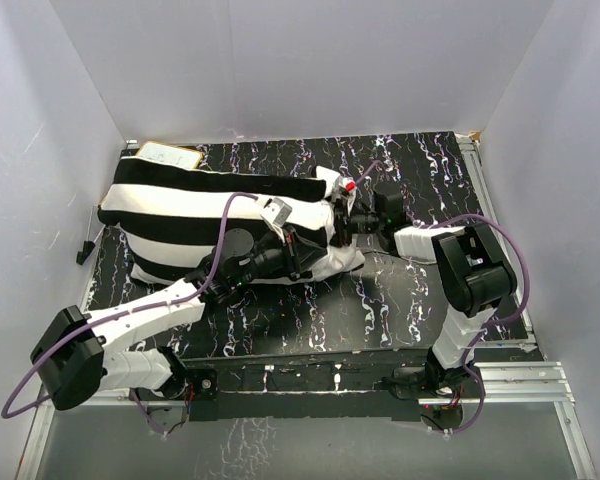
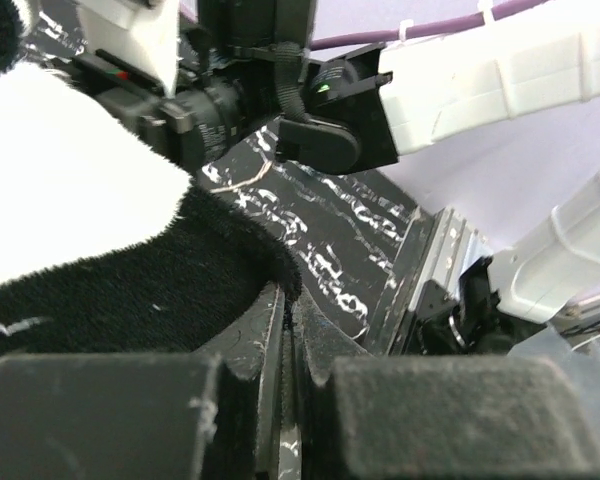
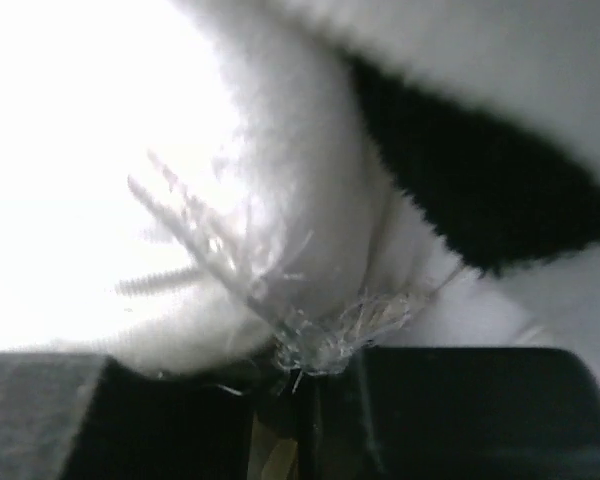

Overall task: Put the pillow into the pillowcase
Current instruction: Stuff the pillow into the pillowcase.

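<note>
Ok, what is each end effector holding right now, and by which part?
Left end effector: pillowcase, pinched at a black-stripe edge. Right end effector: against white fabric, grip cannot be told.

2 arms reached inward, grippers close together, facing each other.
The left arm [image 1: 150, 310] ran low from its base toward the right, wrist about level. The left gripper [image 2: 286, 310] had its jaws pressed together on the hem of the pillowcase [image 2: 130, 300]. The right arm [image 1: 470, 280] rose from its base, folded at the elbow and pointed left. The right gripper [image 3: 302, 375] held its jaws a thin slit apart, tips against the pillowcase; whether it gripped could not be told.
</note>
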Controlling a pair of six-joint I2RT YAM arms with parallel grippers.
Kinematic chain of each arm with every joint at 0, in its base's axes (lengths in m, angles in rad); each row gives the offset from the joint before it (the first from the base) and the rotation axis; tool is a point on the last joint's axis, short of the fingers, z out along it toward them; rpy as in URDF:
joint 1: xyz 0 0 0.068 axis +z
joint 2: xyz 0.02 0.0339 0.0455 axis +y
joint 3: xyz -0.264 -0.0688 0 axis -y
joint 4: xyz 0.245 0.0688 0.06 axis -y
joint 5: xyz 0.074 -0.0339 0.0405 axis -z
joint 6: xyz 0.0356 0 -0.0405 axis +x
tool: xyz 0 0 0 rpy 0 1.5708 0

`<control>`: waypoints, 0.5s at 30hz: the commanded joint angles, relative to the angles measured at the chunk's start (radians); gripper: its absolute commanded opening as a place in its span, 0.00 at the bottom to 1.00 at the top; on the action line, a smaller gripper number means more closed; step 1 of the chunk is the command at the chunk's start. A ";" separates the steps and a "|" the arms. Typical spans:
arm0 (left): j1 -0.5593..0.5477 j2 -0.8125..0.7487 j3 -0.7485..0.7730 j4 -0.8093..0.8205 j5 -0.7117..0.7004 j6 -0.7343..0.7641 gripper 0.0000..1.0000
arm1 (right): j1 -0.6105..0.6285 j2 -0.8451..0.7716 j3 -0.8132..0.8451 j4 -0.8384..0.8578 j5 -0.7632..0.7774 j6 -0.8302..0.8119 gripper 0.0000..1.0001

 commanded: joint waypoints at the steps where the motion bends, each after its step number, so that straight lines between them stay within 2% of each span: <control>1: -0.026 -0.021 -0.028 -0.089 0.009 0.098 0.00 | 0.044 0.013 -0.160 0.152 -0.270 0.190 0.27; 3: -0.021 0.029 -0.047 -0.077 0.010 0.151 0.00 | 0.046 -0.034 -0.174 0.202 -0.301 0.210 0.37; 5: 0.001 0.099 -0.065 -0.015 0.068 0.156 0.00 | 0.036 -0.093 -0.142 0.098 -0.293 0.122 0.46; 7: 0.017 0.175 -0.061 0.043 0.135 0.139 0.00 | 0.002 -0.145 -0.058 -0.178 -0.255 -0.077 0.56; 10: 0.017 0.247 -0.036 0.034 0.193 0.133 0.00 | -0.073 -0.175 0.127 -0.710 -0.179 -0.562 0.64; 15: 0.031 0.244 -0.068 0.048 0.196 0.126 0.00 | -0.316 -0.206 0.294 -1.283 -0.228 -1.076 0.78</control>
